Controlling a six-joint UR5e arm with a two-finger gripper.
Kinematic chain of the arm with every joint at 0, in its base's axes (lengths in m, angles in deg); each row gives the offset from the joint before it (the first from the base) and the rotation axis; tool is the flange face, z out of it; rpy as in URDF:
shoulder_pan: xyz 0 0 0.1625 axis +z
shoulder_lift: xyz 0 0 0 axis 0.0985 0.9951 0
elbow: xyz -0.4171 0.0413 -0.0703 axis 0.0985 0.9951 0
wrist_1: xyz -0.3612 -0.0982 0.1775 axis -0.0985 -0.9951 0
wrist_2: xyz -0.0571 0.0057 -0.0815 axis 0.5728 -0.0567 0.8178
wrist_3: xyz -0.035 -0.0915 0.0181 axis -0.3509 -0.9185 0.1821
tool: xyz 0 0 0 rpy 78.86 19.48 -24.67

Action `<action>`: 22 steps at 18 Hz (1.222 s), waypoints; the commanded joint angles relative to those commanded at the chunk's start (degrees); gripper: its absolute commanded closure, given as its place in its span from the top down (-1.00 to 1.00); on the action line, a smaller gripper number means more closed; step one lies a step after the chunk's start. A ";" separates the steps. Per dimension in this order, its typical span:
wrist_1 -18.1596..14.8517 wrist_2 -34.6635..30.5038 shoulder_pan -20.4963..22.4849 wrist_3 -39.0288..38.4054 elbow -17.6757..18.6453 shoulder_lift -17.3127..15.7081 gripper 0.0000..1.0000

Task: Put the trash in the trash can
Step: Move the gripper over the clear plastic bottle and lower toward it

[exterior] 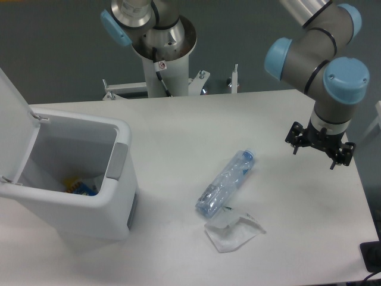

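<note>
The trash lies mid-table as two pieces. A clear blue-tinted plastic bottle (pixel 226 182) rests on its side, cap end toward the back right. A small see-through bag (pixel 233 228) with white edging sits just in front of it, touching its lower end. The trash can (pixel 89 208), a white boxy bin with a grey side panel, stands at the left with its lid (pixel 13 128) swung up. My gripper (pixel 319 152) hangs over the right side of the table, well to the right of the bottle. It is open, its black fingers spread with nothing between them.
Something blue and yellow (pixel 80 187) lies at the bottom of the bin. The arm's base column (pixel 161 56) rises at the back edge, with metal brackets (pixel 199 80) beside it. The table's right edge runs close under the gripper.
</note>
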 joint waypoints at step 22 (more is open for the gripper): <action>8.26 -2.55 -8.69 -14.76 4.92 0.61 1.00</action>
